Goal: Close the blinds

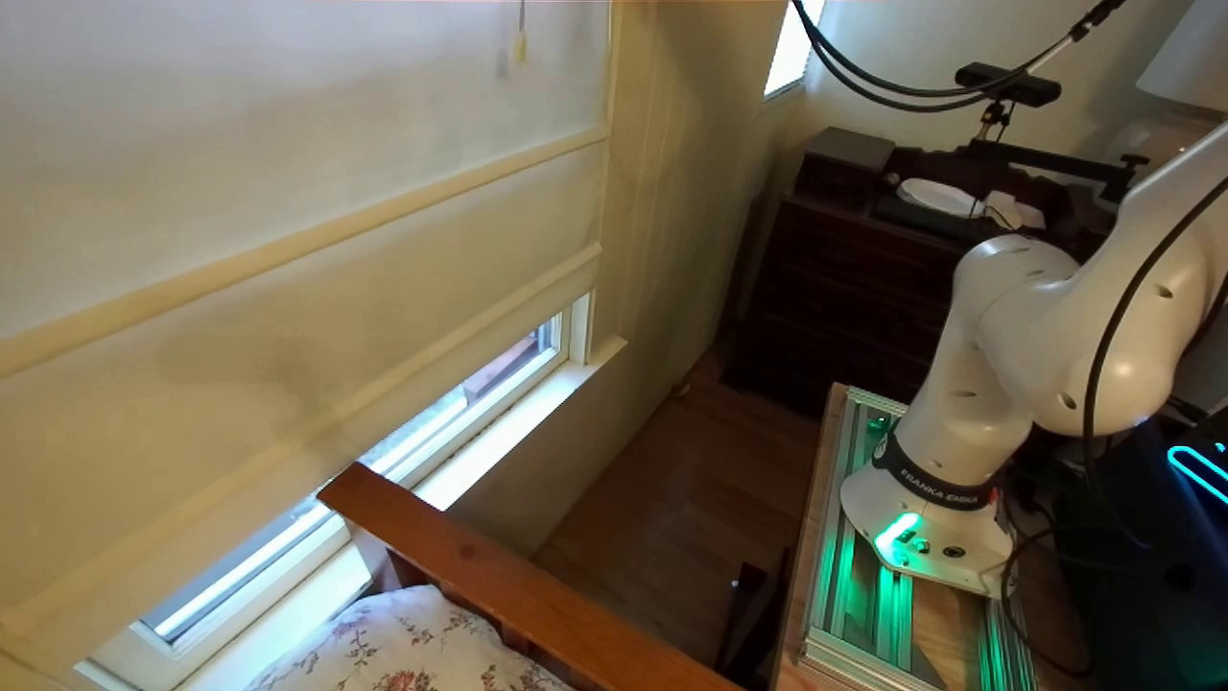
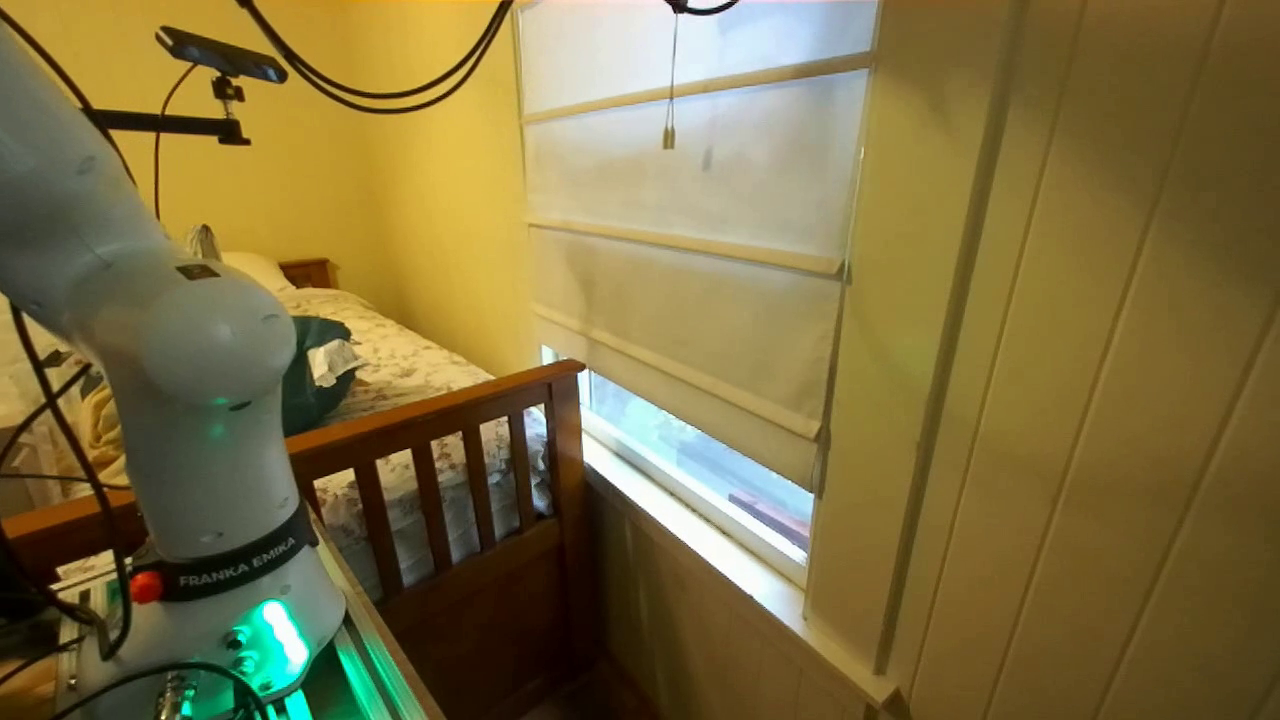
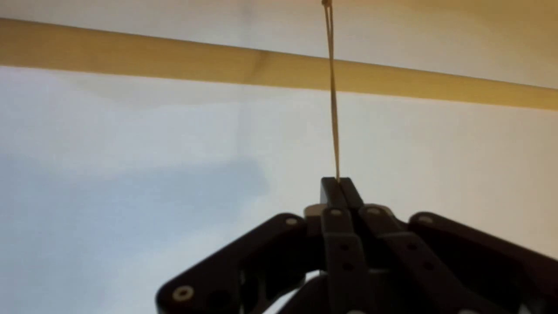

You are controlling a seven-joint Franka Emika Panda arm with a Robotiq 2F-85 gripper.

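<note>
Probably, closing the blinds (image 2: 690, 215) means easing the cord (image 3: 334, 109) upward slowly under even tension, since a sideways jerk could slip it. Only the wrist view shows plainly the gripper (image 3: 338, 186) fully closed, the cord pinched at its tips. It misses the gap: in an exterior view, right of the arm (image 2: 200, 400), the blinds stop above the sill (image 2: 700, 537), window (image 2: 680, 445) bare between.

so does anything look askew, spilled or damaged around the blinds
No, nothing stands out as askew, spilled or damaged. The blinds stop short of the sill, leaving a strip of window glass showing, but that likely just fits an unfinished job. The gripper is shut on the cord.
</note>
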